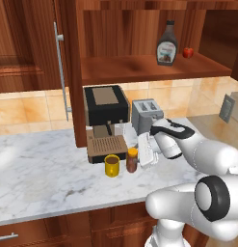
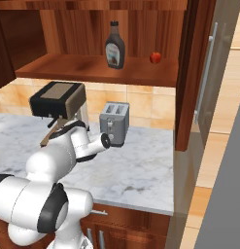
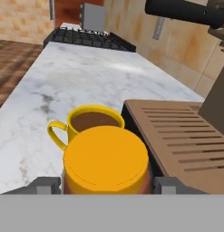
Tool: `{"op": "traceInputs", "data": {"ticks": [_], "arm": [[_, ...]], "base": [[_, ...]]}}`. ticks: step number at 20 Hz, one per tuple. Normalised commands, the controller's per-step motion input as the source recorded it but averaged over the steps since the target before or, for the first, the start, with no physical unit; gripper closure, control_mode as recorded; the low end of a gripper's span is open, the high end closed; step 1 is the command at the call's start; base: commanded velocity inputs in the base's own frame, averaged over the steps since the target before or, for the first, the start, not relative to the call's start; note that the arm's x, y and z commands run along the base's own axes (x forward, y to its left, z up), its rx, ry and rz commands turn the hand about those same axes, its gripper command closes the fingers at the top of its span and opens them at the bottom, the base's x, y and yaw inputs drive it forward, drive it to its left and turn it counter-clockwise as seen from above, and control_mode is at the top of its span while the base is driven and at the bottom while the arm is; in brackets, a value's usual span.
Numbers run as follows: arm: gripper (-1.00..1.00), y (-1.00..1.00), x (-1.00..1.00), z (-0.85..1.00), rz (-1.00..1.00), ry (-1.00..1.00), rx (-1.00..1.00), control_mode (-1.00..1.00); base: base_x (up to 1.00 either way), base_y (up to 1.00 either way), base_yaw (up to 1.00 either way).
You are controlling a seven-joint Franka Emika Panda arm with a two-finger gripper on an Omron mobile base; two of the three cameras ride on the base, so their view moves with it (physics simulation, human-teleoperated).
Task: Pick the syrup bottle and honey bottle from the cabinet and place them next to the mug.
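Clearly, the honey bottle (image 3: pixel 105 161) is flanked by the jaws of the gripper (image 3: pixel 103 185), one fingertip on each side; whether it is pinched or already released cannot be told. It stands on the counter (image 1: pixel 43 164) just beside the mug (image 1: pixel 112 165). The syrup bottle (image 1: pixel 167 45) is left on the cabinet (image 1: pixel 139 67) shelf, so half remains to be done.

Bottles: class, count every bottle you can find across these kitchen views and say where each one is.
2. The syrup bottle stands on the cabinet shelf, left of a small red thing. The honey bottle stands on the counter beside the mug, between the gripper fingers.
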Motion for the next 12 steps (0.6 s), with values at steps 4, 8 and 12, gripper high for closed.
{"op": "traceInputs", "data": {"ticks": [4,8,12], "arm": [[-1.0,0.0,0.0,0.0,0.0,0.0,0.0,-1.0],[-1.0,-0.04,0.0,0.01,0.0,0.0,0.0,-1.0],[-1.0,-0.04,0.01,0.12,0.0,-0.02,0.0,-1.0]], "base": [[0.0,0.0,0.0],[0.0,0.0,0.0],[0.0,0.0,0.0]]}}
